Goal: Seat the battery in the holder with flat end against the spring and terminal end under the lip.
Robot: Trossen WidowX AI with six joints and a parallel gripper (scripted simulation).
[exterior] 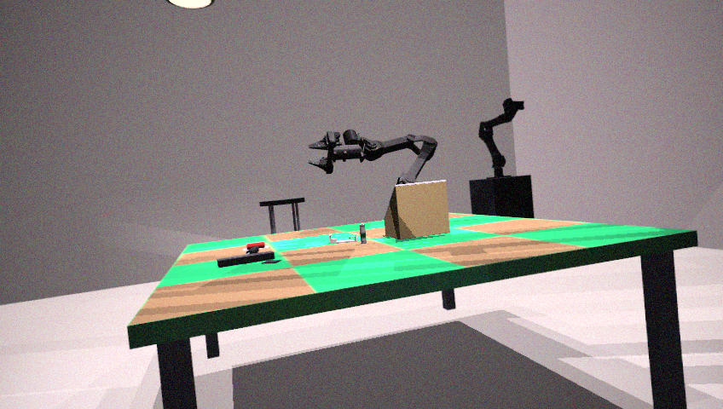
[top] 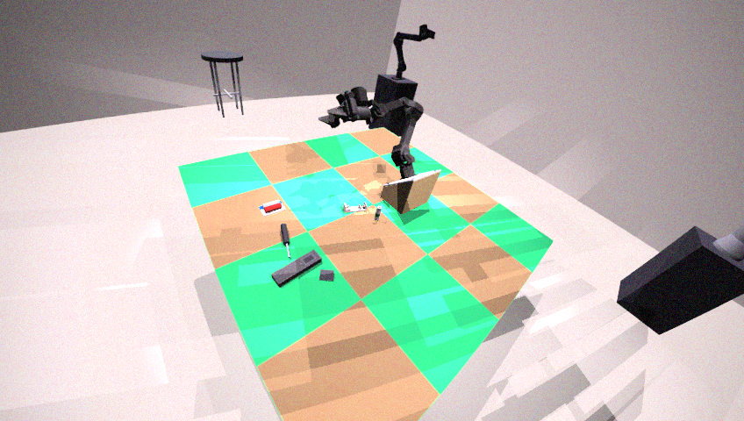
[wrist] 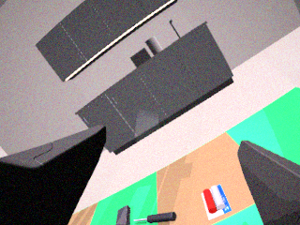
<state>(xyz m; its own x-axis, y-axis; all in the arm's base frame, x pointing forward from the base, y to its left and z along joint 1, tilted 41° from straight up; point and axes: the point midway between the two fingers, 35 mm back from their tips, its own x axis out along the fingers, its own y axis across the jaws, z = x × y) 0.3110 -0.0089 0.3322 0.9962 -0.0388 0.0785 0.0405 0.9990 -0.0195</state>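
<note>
The battery (top: 377,213) (exterior: 362,233), a small cylinder with dark and light bands, stands upright on the table (top: 397,271) (exterior: 355,273). The white holder (top: 355,209) (exterior: 344,241) lies beside it, on its left in the top and exterior views. No battery shows in the holder. The spring and lip are too small to tell apart. My gripper (top: 324,115) (exterior: 309,155) (wrist: 173,140) is open and empty, high above the table and pointing roughly level, away from the arm's base. Neither battery nor holder shows in the wrist view.
A tan upright panel (top: 424,191) (exterior: 425,209) stands right of the battery, before the arm's base. A screwdriver (top: 284,234) (wrist: 162,217), a dark remote (top: 296,268) (exterior: 245,259) (wrist: 123,215), its small cover (top: 326,275) and a red cylinder (top: 272,207) (exterior: 255,245) (wrist: 209,202) on a card lie farther left.
</note>
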